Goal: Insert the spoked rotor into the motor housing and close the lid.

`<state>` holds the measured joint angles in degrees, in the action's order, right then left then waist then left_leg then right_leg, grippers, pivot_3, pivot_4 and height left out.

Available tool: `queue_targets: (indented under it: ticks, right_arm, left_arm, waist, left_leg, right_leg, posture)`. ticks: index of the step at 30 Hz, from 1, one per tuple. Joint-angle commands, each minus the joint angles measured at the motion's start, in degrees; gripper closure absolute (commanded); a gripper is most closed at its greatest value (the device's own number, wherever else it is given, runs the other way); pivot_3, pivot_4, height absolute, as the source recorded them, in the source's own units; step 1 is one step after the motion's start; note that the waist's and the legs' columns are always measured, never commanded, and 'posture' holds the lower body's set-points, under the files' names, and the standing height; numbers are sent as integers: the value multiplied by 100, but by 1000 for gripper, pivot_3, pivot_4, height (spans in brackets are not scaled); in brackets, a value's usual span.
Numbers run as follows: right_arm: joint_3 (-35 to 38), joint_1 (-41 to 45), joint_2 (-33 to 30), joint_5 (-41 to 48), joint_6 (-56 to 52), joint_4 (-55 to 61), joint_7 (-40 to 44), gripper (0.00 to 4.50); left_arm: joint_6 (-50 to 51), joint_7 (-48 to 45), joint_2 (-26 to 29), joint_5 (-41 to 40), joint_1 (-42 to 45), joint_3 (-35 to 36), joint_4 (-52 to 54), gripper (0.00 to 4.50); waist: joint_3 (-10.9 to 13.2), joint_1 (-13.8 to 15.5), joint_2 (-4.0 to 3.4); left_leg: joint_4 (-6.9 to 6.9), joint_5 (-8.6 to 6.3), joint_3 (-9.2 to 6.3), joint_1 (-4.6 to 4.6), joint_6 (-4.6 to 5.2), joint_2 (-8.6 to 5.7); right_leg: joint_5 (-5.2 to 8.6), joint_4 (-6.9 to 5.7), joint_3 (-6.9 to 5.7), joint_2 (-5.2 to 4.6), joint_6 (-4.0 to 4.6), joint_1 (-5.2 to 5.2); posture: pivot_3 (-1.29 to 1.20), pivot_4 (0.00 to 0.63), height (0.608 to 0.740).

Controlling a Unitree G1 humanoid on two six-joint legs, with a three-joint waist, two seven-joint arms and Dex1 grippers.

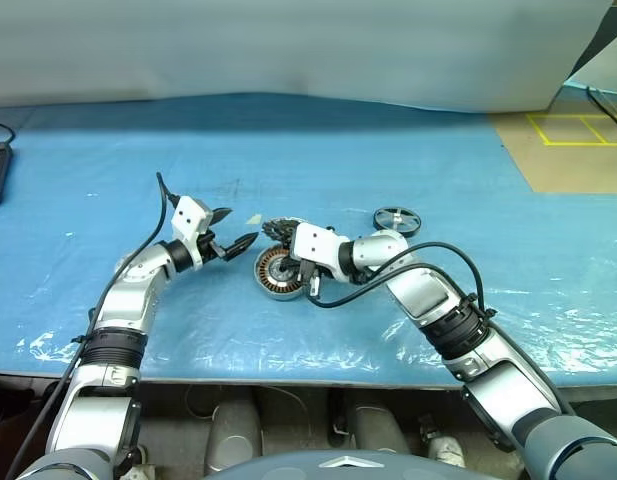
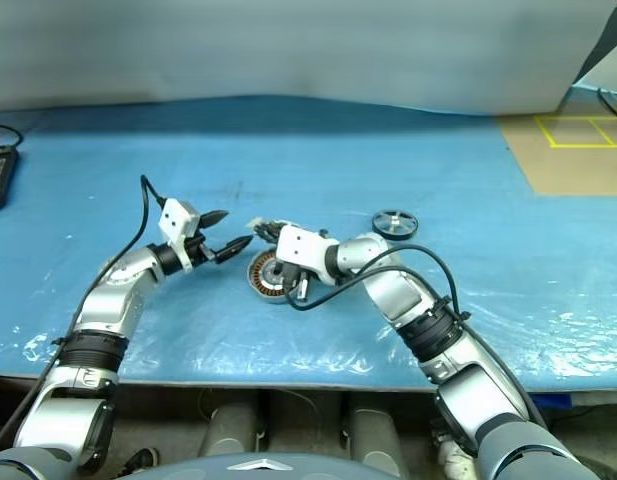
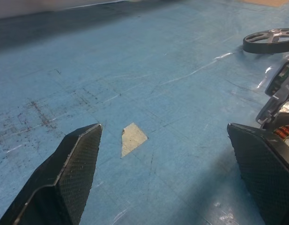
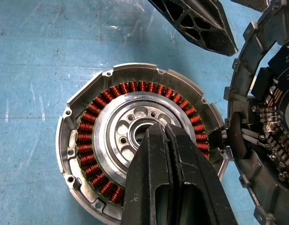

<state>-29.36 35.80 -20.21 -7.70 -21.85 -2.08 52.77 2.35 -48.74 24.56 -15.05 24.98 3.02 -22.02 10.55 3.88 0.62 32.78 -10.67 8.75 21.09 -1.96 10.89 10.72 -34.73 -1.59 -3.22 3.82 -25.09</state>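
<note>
Reading from nine o'clock to three o'clock across the blue-covered counter (image 1: 408, 160): the left gripper (image 1: 231, 232) hovers at about nine o'clock of the motor housing (image 1: 276, 272), its fingers (image 3: 71, 173) spread wide with nothing between them, aimed roughly level toward the housing. A small pale scrap (image 3: 132, 138) lies on the counter beyond those fingers. The motor housing sits flat near the middle of the counter, open face up, so its axis stands vertical; the ring of copper windings (image 4: 92, 154) and the silver hub (image 4: 135, 129) are bare, with no rotor inside. The right gripper (image 4: 164, 133) is over the housing with its fingers pressed together on nothing, tips at or just above the central bore; I cannot tell if they touch it. The lid (image 4: 268, 122) stands tilted up at the housing's twelve o'clock edge, toothed inner face and dark centre turned toward the housing, seemingly joined to it by short wires, so it is not closed. The spoked rotor (image 1: 397, 220) lies flat on the counter well apart from the housing, at about two o'clock of it, axis vertical, untouched. As I judge it, nothing of the task is done: the rotor must be fetched and seated, then the lid folded down.
</note>
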Motion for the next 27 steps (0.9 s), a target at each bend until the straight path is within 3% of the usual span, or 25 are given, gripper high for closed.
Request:
queue_targets:
  ticks: [1,27]
  right_arm:
    - [35,92,-133,-145,20,12,-6,4480]
    - [193,-242,-117,97,-63,-46,-67,4480]
  left_arm:
    - [-52,7,54,-14,1,55,202,0]
    - [-59,-37,79,-6,66,42,147,0]
  waist:
    - [0,0,0]
    - [-1,14,1]
  left_leg:
    - [0,0,0,-1,0,0]
    - [2,-1,0,-13,1,-2]
  right_leg:
    - [0,0,0,0,0,1]
    - [1,-1,0,-2,-1,15]
  posture:
    - [0,150,740]
    - [0,150,740]
